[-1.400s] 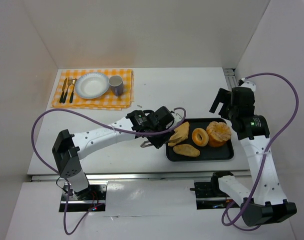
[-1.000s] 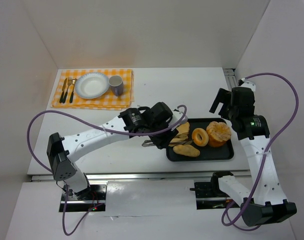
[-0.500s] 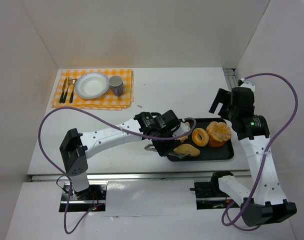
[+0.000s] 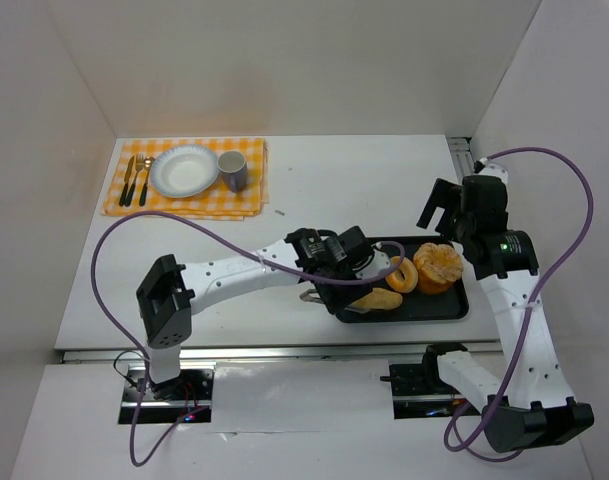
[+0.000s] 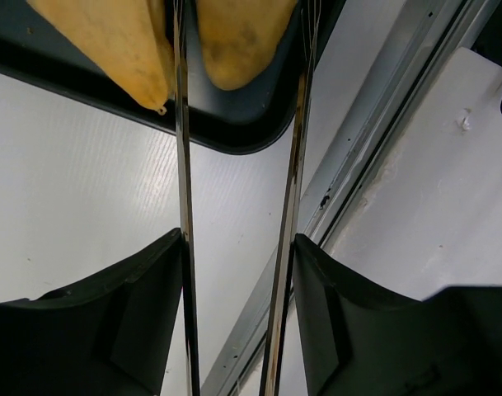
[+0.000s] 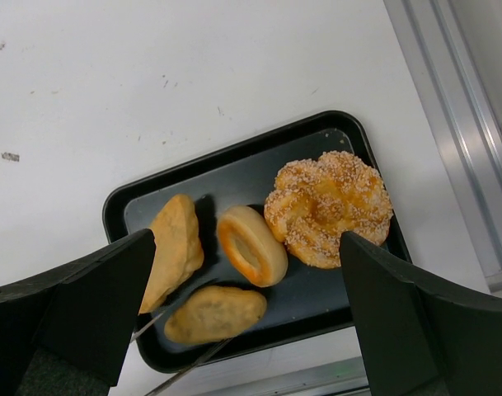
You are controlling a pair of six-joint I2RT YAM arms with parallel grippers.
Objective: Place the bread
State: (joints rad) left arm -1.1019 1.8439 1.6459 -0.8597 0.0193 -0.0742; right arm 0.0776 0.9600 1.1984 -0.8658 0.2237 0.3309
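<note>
White counter (image 4: pixel 384 180), white walls all round, and the action is at the black tray (image 4: pixel 446 302) near the front edge on the right side. Four breads on it: a sesame bun (image 6: pixel 329 206) at the right, a ring (image 6: pixel 251 245) beside it, a flat wedge (image 6: pixel 175 247) at the left end, and an oval roll (image 6: pixel 215 313) along the near side.

The left arm reaches across to the tray's near-left corner. The left pincer (image 5: pixel 238 247) is pinching a pair of tongs (image 5: pixel 183 165), with the two thin blades standing apart and running out over the rim. The roll's end sits right between them, with the wedge just outside the left blade. Whether the blades are squeezing the roll, I cannot tell.

The right pincer (image 4: pixel 442 208) hangs above the tray's far-right corner, its fingers spread wide with nothing between them.

Far back left, well apart from the tray, a checked mat (image 4: pixel 252 195) carries a plate (image 4: pixel 184 170) and a cup (image 4: pixel 232 170).
</note>
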